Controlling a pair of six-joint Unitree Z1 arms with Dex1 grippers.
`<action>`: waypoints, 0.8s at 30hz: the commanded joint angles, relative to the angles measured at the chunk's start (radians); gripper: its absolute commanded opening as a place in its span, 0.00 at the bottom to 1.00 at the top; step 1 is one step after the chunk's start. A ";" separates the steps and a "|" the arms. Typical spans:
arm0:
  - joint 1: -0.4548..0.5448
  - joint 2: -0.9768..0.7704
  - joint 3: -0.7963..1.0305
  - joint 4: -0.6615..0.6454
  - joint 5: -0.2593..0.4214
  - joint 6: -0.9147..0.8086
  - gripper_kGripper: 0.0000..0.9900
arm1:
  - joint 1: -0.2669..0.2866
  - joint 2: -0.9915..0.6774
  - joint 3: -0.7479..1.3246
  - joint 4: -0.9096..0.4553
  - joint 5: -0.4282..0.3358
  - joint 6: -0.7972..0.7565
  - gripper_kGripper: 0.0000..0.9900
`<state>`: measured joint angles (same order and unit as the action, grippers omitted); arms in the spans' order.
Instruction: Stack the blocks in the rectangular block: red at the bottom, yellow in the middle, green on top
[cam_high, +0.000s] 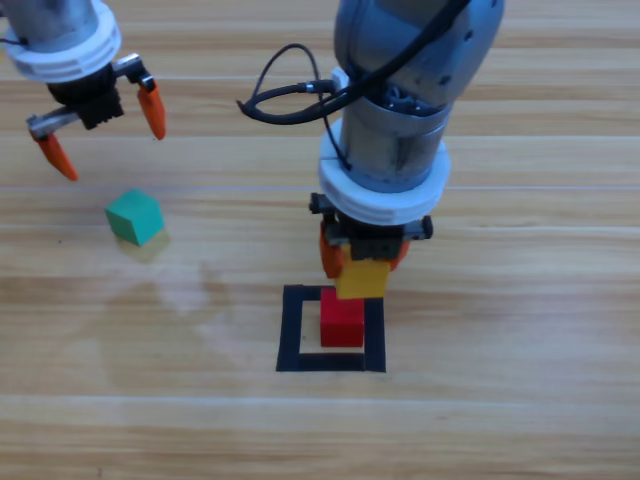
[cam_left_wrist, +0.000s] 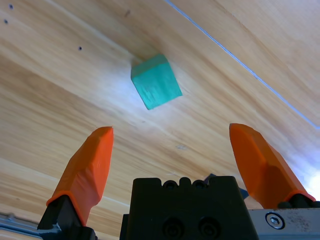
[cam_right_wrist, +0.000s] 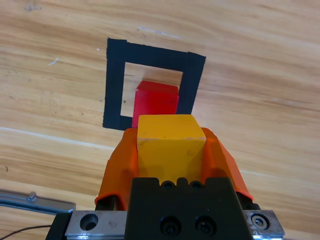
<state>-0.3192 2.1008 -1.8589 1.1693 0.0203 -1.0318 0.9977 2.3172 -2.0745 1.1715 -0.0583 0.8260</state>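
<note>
Right pincer (cam_high: 362, 262) at frame centre, clamped on small solid yellow cube (cam_high: 362, 277), held just above small matte red cube (cam_high: 342, 320). Red cube resting inside flat square outline of black tape (cam_high: 289, 330) on wooden tabletop (cam_high: 520, 330), lower middle of frame. Left pincer (cam_high: 100, 125) at upper left, orange jaws spread wide apart, gripping nothing. Small teal-green cube (cam_high: 134, 216) on tabletop below left pincer, left of frame, well apart from tape outline.
</note>
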 joint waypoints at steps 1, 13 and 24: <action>-0.060 0.030 -0.006 0.033 0.023 -0.106 1.00 | 0.032 0.094 -0.035 0.019 -0.011 0.018 0.18; -0.063 0.045 0.001 0.043 0.012 -0.151 1.00 | 0.038 0.120 -0.055 0.019 -0.008 0.028 0.18; -0.061 0.048 0.003 0.043 0.001 -0.157 1.00 | 0.047 0.137 -0.067 0.020 -0.009 0.033 0.18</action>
<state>-0.3644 2.1010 -1.8596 1.2075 0.0294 -1.1848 1.0062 2.3788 -2.1296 1.1809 -0.0602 0.8567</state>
